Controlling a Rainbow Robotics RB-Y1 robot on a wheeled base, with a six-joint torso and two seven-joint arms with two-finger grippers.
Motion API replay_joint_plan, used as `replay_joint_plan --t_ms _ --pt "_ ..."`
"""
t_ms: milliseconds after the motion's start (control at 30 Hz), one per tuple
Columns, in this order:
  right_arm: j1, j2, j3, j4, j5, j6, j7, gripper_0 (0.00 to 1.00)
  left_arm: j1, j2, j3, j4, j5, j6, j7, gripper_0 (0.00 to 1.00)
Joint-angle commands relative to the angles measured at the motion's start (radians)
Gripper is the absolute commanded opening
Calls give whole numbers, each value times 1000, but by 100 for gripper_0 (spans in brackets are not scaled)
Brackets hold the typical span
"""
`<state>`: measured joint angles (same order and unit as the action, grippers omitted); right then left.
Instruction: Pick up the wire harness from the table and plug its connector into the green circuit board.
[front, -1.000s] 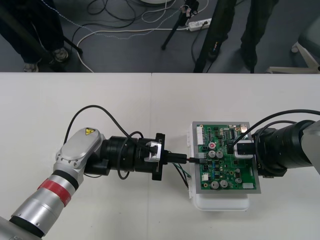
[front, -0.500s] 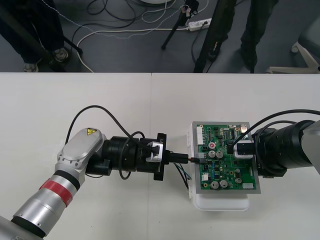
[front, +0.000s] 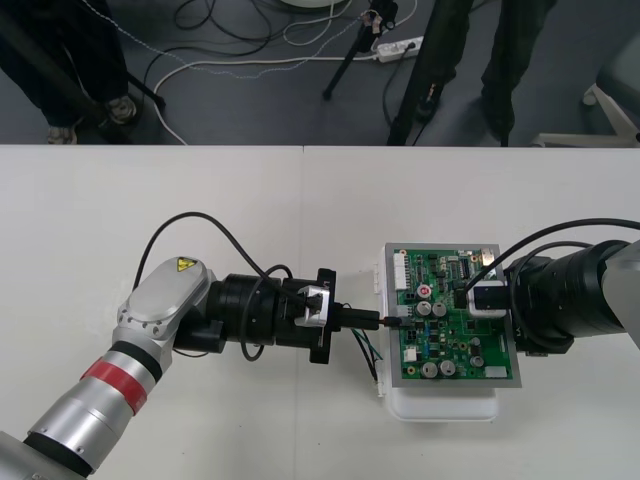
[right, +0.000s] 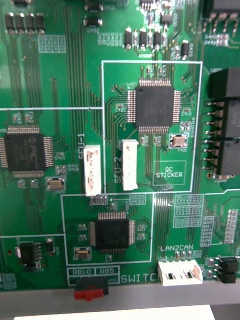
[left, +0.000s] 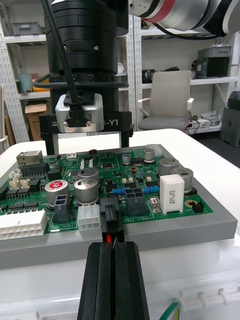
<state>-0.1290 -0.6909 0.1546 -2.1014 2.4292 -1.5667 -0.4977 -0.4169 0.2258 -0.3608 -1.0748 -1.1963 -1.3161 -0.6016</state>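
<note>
Nearest to me, the left gripper (left: 113, 246) lies low over the table (front: 200, 200), its two flat black fingers (left: 131, 280) pressed together on the wire harness (front: 367, 349). A red wire is pinched between the tips, and green and black strands droop under them towards the table. Just past the tips the harness's small black plug (left: 111, 218) stands at the near edge of the green circuit board (front: 452, 347), beside a white connector block (left: 89, 217). Whether it is fully seated I cannot tell.

The left arm carries a yellow warning sticker (front: 180, 264) on its silver shell, and a black cable (front: 190, 224) loops over it.

The board sits in a grey frame on a white base (front: 440, 405). It is crowded with silver can-shaped capacitors (left: 89, 181), a white boxy part (left: 170, 194) and square black chips (right: 155, 106). The white print reads "SFU-1" and "SFU-2" beside two upright white sockets (right: 93, 170), then "QC STICKER", "LAN2CAN", "RB10" and "RB5". A small red switch (right: 91, 290) is at the edge.

Farther off, the right gripper (front: 468, 297) stands over the board's far side with a camera on top and "Y1" on its band. It is open and holds nothing.
</note>
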Motion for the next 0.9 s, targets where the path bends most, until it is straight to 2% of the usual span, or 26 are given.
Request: replay_joint_plan --t_ms 33,800,833,900 --pt "-32 19 28 -12 -21 -4 -28 100 -33 -54 -27 -36 9 24 -70 0" --pt "-38 11 26 -12 -15 -4 -28 100 -25 -51 -27 -36 15 26 -69 1" --pt "-40 7 26 -11 -12 -4 -27 100 -25 -49 -27 -36 17 26 -69 3" --pt "-40 1 26 -11 -9 -4 -25 100 -25 -45 -27 -34 20 26 -66 43"
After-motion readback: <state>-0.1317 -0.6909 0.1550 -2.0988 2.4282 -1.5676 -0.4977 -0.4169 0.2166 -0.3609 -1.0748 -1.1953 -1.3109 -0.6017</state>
